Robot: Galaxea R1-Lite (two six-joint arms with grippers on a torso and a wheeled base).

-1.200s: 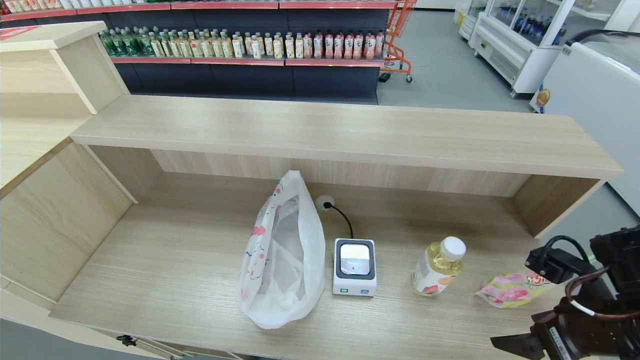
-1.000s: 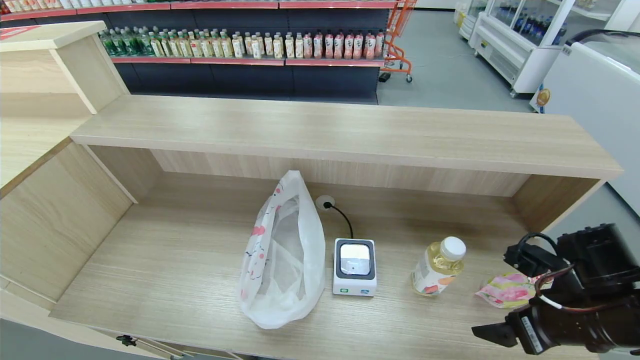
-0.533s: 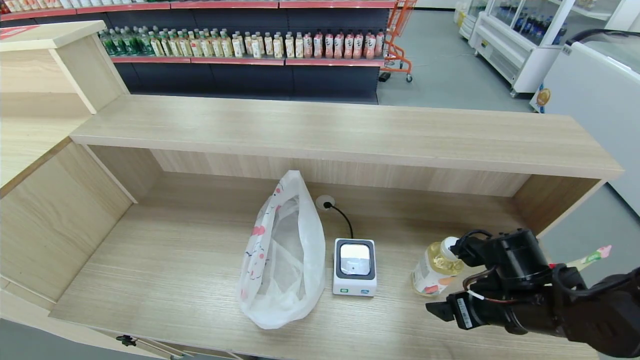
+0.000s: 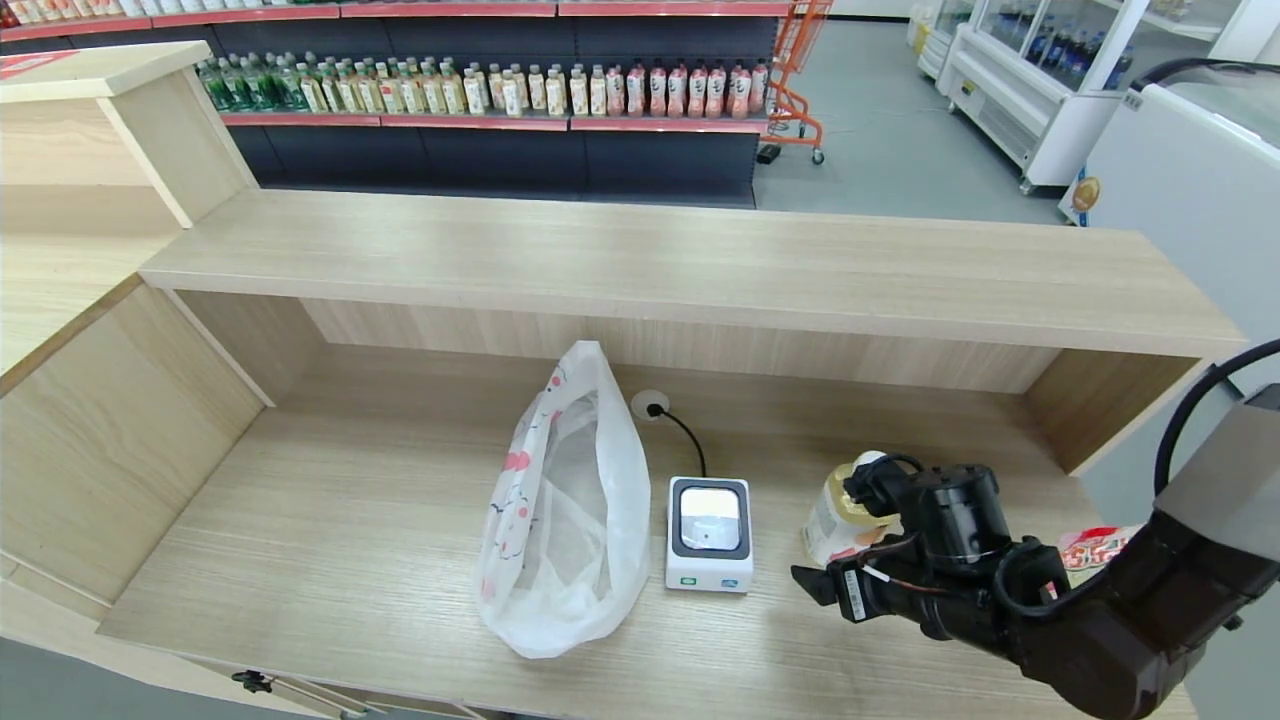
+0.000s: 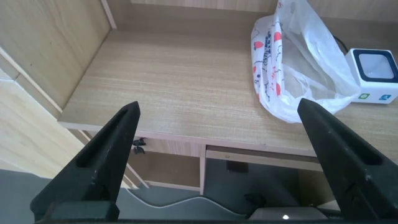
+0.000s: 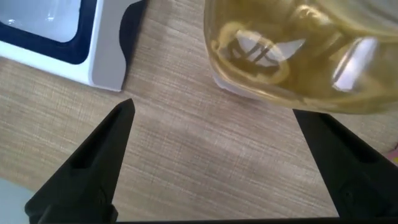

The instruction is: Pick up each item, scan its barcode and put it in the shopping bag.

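bench (image 4: 350, 540): pale wood, with a raised shelf along the far side; it carries all the items.
shopping bag (image 4: 565, 520): white plastic with red print, standing near the middle of the bench with its mouth gaping, just left of the scanner.
right gripper (image 6: 211, 112): low over the bench on the right, pointing left at the bottle. The jaws are spread wide and pinch nothing; the bottle's base sits just beyond their tips.
left gripper (image 5: 219, 107): hovering off the near left edge of the bench, with the bag and scanner ahead to its right. The jaws are spread wide and hold nothing.
bottle (image 4: 832, 510): clear, with yellow liquid and a printed label, on the bench right of the scanner and apart from it. The right arm partly covers its top, but it is upright.
scanner (image 4: 709, 533): small white box with a dark-framed window facing up, between bag and bottle.
snack packet (image 4: 1095, 545): pink and green, lying at the far right, partly behind the right arm.
cable (image 4: 685, 435): black, running from the scanner to a hole farther back.
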